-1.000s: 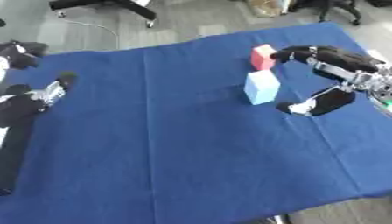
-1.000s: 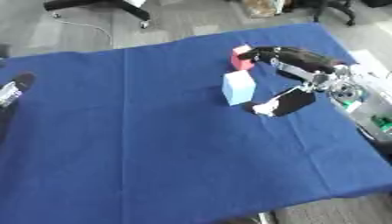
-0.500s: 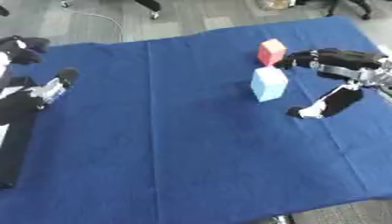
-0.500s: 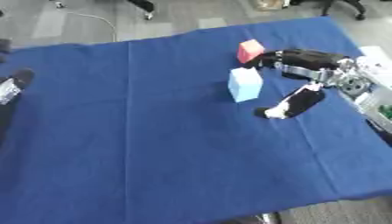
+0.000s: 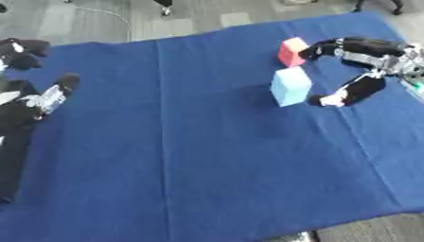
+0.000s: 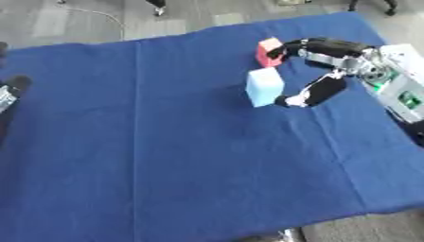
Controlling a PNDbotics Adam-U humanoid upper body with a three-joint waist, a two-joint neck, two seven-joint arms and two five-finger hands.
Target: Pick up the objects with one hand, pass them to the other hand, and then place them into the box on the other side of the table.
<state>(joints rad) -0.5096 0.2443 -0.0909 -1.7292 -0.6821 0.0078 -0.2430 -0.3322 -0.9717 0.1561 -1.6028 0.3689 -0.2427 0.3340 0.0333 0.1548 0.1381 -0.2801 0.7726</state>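
A red block [image 5: 291, 51] and a light blue block [image 5: 290, 85] stand close together on the blue cloth [image 5: 207, 156] at the far right. My right hand [image 6: 364, 64] comes in from the right and is open in a wide arc. Its fingers [image 6: 319, 47] reach to the red block's right side, and its thumb [image 6: 314, 92] points at the lower right of the blue block. I cannot tell whether either touches. My left hand [image 5: 46, 97] rests at the left edge with relaxed fingers and holds nothing.
The cloth's near edge runs along the bottom right, with grey floor [image 5: 373, 231] beyond it. Chair bases and a cable lie on the floor past the far edge. No box shows in either view.
The whole picture has shifted, so the camera moved. The right hand keeps about the same pose beside the two blocks. The left hand has stayed at the left edge.
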